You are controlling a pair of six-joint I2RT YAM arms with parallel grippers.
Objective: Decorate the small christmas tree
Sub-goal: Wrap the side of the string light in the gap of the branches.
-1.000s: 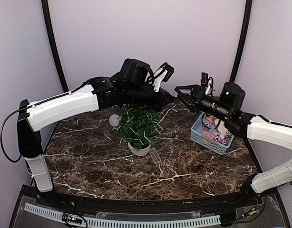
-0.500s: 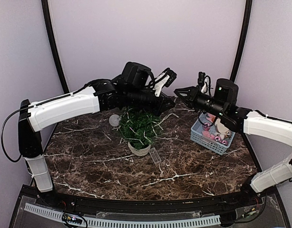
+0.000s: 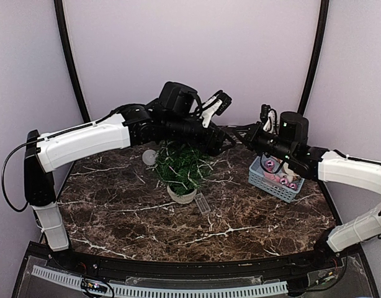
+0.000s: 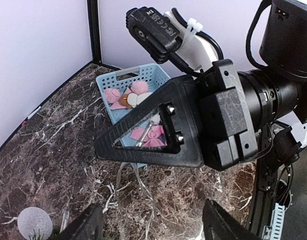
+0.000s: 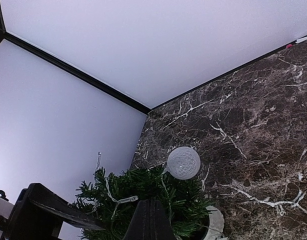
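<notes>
Small christmas tree (image 3: pixel 181 164): upright in a pale pot (image 3: pixel 181 196), on the dark marble table (image 3: pixel 240 230), left of centre. White ball (image 3: pixel 149 156): just beside the tree's left. Left gripper (image 4: pixel 152 225): fingers spread wide, above the tree's right side. Right gripper (image 3: pixel 238 134): facing it closely, fingers closed. Blue basket (image 3: pixel 265 181): pink ornaments inside, standing well to the right.

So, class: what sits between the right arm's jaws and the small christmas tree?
The jaws of the left arm, hanging just right of the small christmas tree; the top external view shows this.
</notes>
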